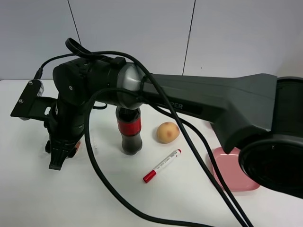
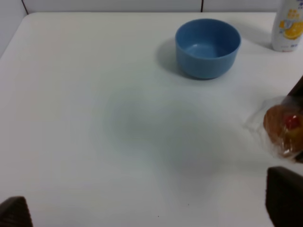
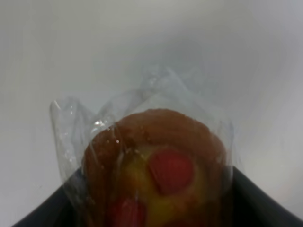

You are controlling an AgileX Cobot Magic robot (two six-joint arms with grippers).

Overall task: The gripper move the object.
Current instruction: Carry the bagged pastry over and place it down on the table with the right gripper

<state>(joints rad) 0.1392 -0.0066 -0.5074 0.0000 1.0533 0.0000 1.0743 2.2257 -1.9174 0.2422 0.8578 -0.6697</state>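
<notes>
The small round golden-orange pastry with red spots, sealed in a clear crinkly plastic wrapper [image 3: 156,165], is held up near the left edge of the white desk [image 1: 42,198], about midway between its front and back edges. In the high view it is almost wholly hidden behind the black two-fingered right gripper [image 1: 61,155], whose bulky dark grey arm reaches across from the right side.

The right wrist view shows that gripper's two fingers drawn in against the wrapper, one on each side of the pastry. The pastry is lifted off the desk. The left gripper [image 2: 149,201] is spread wide and holds nothing.

The pastry is probably light, soft and easy to crush. Its film looks slick and loose, so it may slide or crumple under the pads. The sound place to hold it is across the firm round body, at its widest part, with gentle pressure. The flared film is a poor place to grip.

Being round, the pastry has no true long axis. Its spotted face is turned up toward the right wrist camera. The only direction it shows is the slack film, which bunches out beyond the body on the side away from the finger roots.
</notes>
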